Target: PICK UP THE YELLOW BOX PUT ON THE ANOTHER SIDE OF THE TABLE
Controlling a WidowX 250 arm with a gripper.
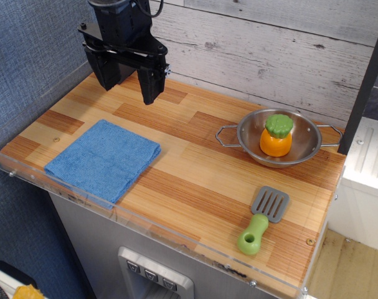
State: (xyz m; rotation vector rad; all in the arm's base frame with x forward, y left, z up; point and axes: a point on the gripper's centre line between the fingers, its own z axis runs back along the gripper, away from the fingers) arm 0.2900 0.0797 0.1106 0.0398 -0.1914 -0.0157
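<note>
The yellow box (276, 141) is a small orange-yellow toy fruit with a lumpy green cap. It stands upright inside a round metal bowl (256, 135) at the right back of the striped wood table (201, 180). My black gripper (129, 78) hangs over the table's back left corner, far to the left of the fruit. Its two fingers point down with a gap between them, and nothing is held.
A folded blue cloth (103, 160) lies at the front left. A grey spatula with a green handle (263, 219) lies at the front right. A clear acrylic rim (145, 221) runs along the table's front edge. A grey plank wall stands behind.
</note>
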